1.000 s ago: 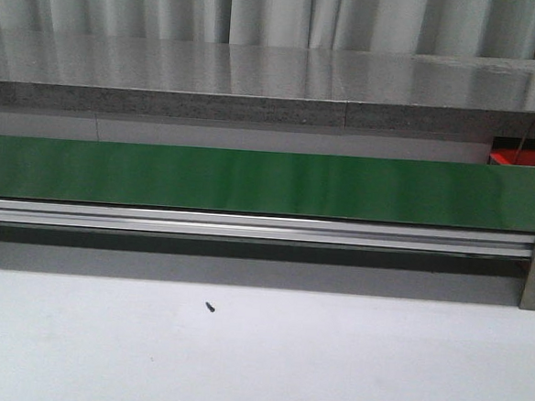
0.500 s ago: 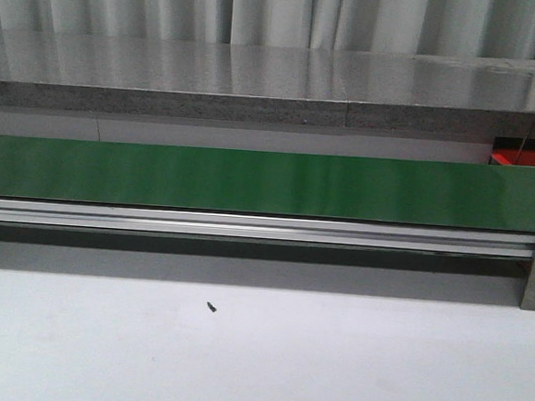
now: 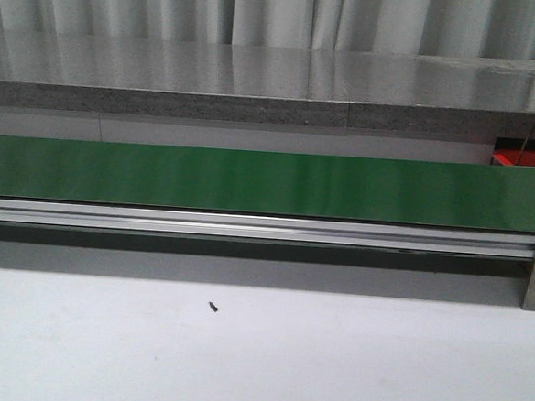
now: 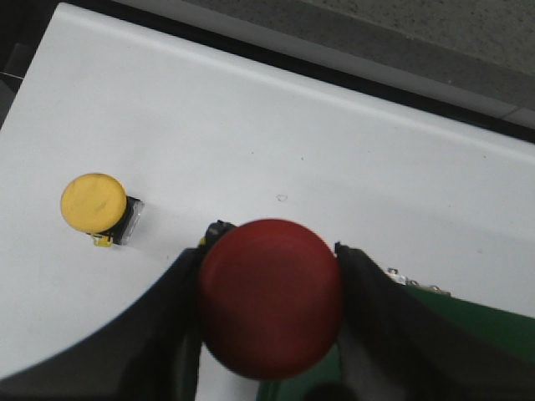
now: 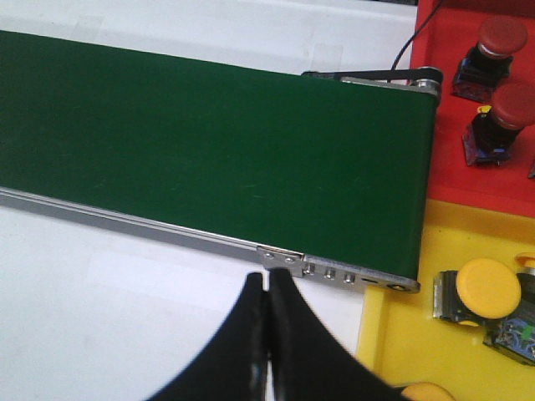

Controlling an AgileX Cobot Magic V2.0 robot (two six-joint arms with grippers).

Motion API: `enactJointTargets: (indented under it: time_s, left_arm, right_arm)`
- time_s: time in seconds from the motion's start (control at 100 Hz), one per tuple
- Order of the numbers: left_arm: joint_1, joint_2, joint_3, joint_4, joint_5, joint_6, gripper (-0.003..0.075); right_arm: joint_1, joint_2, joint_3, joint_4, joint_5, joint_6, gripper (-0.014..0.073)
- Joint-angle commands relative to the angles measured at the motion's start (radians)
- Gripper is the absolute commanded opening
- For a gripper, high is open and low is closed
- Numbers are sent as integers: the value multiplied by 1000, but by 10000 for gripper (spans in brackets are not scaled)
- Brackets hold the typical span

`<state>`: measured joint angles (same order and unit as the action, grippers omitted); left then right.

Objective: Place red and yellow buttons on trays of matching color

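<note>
Left wrist view shows you the step in hand: your left end effector (image 4: 269,309) is clenched on a red button (image 4: 269,296), its dark fingers (image 4: 171,334) pressed against either side of the round cap. It hangs above the white surface (image 4: 292,142), with a corner of the green conveyor belt (image 4: 451,326) just beneath it. A yellow button (image 4: 94,203) sits on the surface off to one side, well apart and not yet picked up.

Judging from this, you are carrying the red one toward the belt. The next move calls for lowering it over the green strip and releasing it upright, so it rides along without tipping.

The right wrist view gives you what the left cannot: the far end of the belt, where a red tray (image 5: 468,117) already holds two red buttons, one at (image 5: 493,42), and a yellow tray (image 5: 451,276) holds yellow ones, such as (image 5: 486,289). Your right end effector (image 5: 267,334) is closed on nothing, fingers pressed together, poised over the surface just beside the belt's metal rail (image 5: 334,271).

The front view shows neither arm and no button, only the bare belt (image 3: 250,181), its rail, a small dark speck (image 3: 211,307) on the surface, and a sliver of red at the far right that is probably the red tray.
</note>
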<state>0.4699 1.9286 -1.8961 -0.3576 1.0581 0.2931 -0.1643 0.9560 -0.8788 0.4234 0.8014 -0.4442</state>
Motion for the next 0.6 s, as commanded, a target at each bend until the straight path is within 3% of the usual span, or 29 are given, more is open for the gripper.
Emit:
enactJointTargets:
  time_s: [0.0,0.29,0.59]
  left_arm:
    - [-18,-121,53,-26,-36,18,63]
    - [-57,-313,438,-26,-222,67,63]
    - [-82,-314,568,-87,-301,111,63]
  right_arm:
    - [1,-14,-37,24,-43,-7,-70]
    - [1,-14,-37,24,-43,-7,-70]
    - [1,-14,-37,24,-43,-7,-70]
